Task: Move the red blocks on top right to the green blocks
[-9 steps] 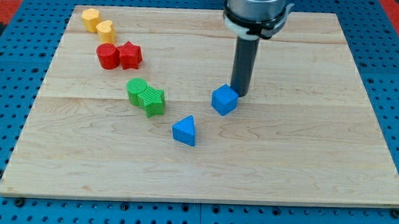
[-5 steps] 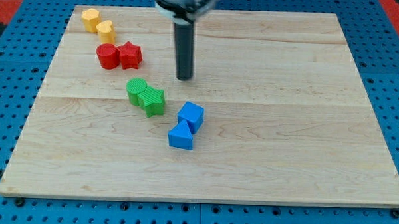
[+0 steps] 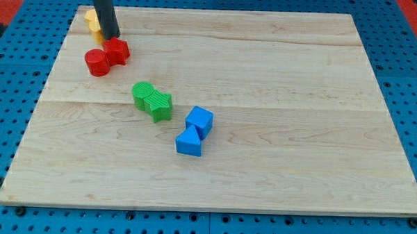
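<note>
Two red blocks lie at the view's upper left: a red cylinder [image 3: 96, 62] and a red star-like block [image 3: 117, 51], touching each other. My tip [image 3: 113, 38] stands just above the red star-like block, at its top edge. Two green blocks, a rounded one [image 3: 142, 93] and a star-like one [image 3: 161, 105], sit touching each other below and to the right of the red pair, a short gap away.
Two yellow blocks [image 3: 91, 18] sit at the top left corner, partly hidden behind the rod. A blue cube [image 3: 200, 121] and a blue triangular block [image 3: 189, 142] touch each other near the board's middle. The wooden board [image 3: 298, 134] lies on a blue pegboard.
My tip has moved from the blue cube across to the upper left, behind the red blocks. The blue cube was pushed against the blue triangle. The red pair shifted left.
</note>
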You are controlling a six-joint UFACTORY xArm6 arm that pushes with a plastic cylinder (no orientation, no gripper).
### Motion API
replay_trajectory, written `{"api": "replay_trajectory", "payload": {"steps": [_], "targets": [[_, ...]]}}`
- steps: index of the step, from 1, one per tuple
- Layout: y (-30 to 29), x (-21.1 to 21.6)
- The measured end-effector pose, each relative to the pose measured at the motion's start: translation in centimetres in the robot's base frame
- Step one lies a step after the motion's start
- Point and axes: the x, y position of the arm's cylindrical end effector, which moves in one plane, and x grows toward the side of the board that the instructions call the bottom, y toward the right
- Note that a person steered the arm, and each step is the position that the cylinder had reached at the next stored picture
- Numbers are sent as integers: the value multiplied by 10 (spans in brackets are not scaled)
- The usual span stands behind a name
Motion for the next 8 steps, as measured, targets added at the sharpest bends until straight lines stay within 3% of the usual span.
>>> {"api": "replay_trajectory", "payload": {"steps": [3, 5, 8], "targets": [[48, -38], [50, -38], [-24, 45]]}}
